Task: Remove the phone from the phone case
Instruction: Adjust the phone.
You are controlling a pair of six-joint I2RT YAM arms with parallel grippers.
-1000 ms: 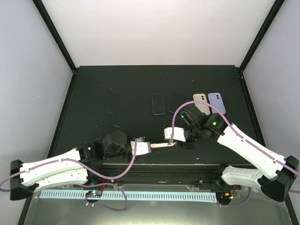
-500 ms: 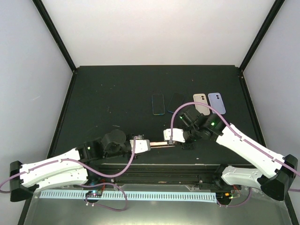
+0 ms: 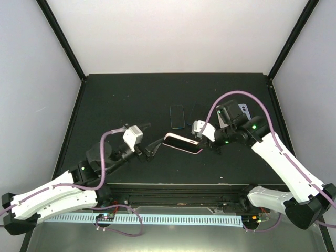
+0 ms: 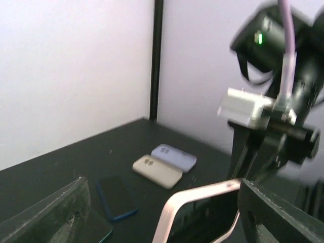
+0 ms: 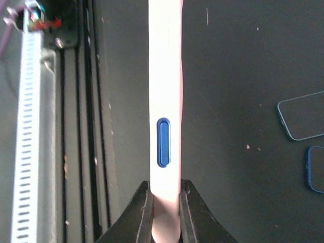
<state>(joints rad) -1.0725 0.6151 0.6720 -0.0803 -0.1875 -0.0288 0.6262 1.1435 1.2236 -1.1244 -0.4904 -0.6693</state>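
The pink phone case [image 3: 182, 143] with the dark phone in it hangs above the table's middle, screen up. My right gripper [image 3: 203, 139] is shut on its right end. In the right wrist view the case [image 5: 165, 91] runs edge-on away from the shut gripper [image 5: 165, 205], a blue side button [image 5: 163, 142] showing. My left gripper [image 3: 153, 149] stands open at the case's left end. In the left wrist view the pink rim [image 4: 200, 195] lies between the spread fingers [image 4: 61, 212], close to the right one; I cannot tell if it touches.
At the back lie a teal-rimmed phone [image 3: 177, 116], a dark blue one [image 3: 198, 111] and a lilac case [image 3: 245, 109]; a beige case [image 4: 157, 170] lies beside the lilac one [image 4: 173, 156]. The black rail [image 3: 178, 189] runs along the table's near edge.
The left gripper has opened and let go of the case. The right gripper has shut on it, and the case has come up and away from the near edge. Both arms swung toward the table's middle.
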